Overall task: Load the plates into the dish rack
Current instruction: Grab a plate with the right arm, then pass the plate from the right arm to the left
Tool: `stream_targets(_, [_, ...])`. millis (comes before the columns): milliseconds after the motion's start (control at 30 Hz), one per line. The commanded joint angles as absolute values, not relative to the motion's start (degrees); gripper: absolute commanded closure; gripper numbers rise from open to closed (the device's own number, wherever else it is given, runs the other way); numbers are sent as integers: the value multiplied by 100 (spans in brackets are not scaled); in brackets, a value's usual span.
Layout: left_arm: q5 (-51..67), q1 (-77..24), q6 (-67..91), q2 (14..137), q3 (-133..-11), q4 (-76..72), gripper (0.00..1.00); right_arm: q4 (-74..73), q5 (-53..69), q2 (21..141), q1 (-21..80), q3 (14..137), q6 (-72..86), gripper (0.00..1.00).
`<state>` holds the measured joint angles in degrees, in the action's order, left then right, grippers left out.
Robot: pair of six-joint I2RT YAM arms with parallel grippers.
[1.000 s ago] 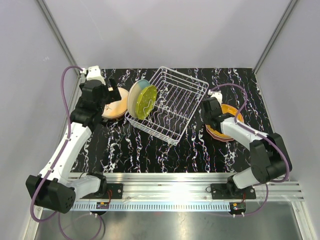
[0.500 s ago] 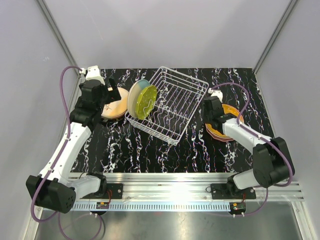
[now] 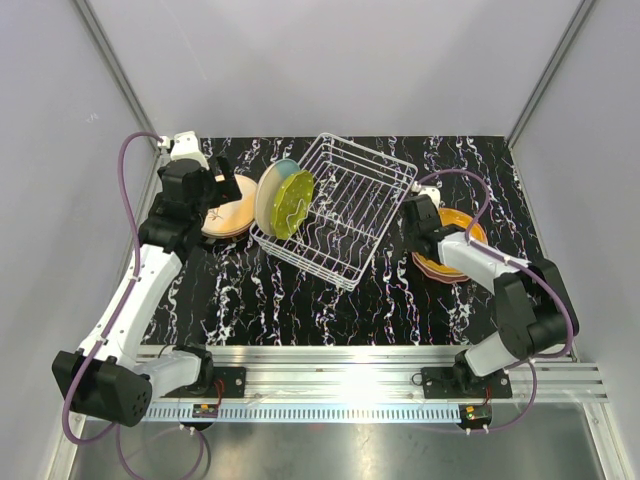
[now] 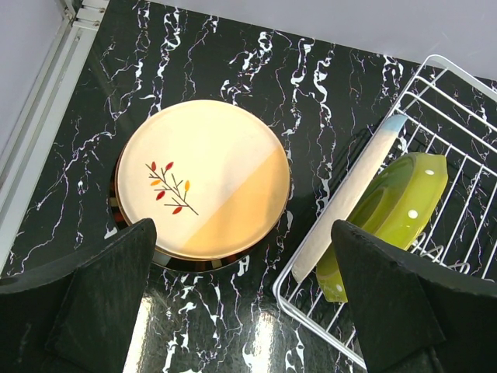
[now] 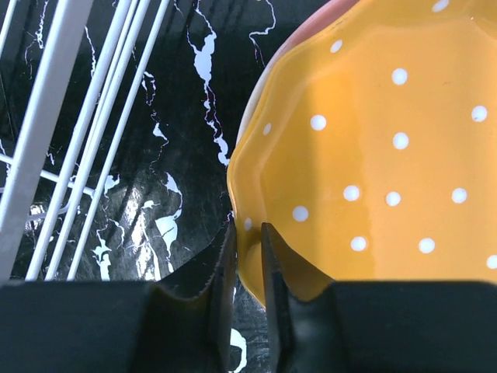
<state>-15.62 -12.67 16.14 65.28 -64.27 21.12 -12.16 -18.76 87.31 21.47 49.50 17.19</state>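
Orange glossy plate (image 5: 373, 155) has white dots, wavy rim.

Left arm (image 3: 140, 290) and right arm (image 3: 475, 258): slim white tubular links between bulky black joint housings. Purple cable (image 3: 127, 185) looped loosely along each, from wrist down to base. Left gripper (image 4: 242, 225): broad matte-black wedge-shaped fingers. Right gripper (image 5: 248, 233): narrow black fingers.

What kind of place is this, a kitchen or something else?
Likely a robot lab test cell, not a kitchen: left arm and right arm bolted to a metal rail, grey enclosure walls, and a white wire dish rack on a marble-pattern tabletop.
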Motion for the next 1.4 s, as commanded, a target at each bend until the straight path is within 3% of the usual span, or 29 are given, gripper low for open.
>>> stream_targets(0, [-1441,-1230,1652,6451,-6680,1951,1,-1301,-2091,8815,2145,5256,1749,77])
stream_targets(267, [-1415,-1195,1661,6442,-6688,1960,1,-1555,-2303,8684,2145,5528,1565,100])
stream_targets(733, [-977,-1221,1880,6170,-6653,1925,1,-1916,-2400,7893,2145,5537,1441,100])
stream_targets(1000, [-670,-2794,1888,5933,-6916,2161,1,-2021,-2180,7638,2145,5695,1468,100])
stream_targets(1067, [173,-2882,2529,5810,-6663,2022,2,-2030,-2180,7594,2145,5722,1450,100])
stream_targets(1167, [544,-3250,3478,5495,-5803,1382,5,-2021,-2162,7532,2145,5748,1441,100])
stream_targets(1367, [-666,-5139,3850,5782,-5308,888,8,-2030,-2030,7400,2145,5862,1547,100])
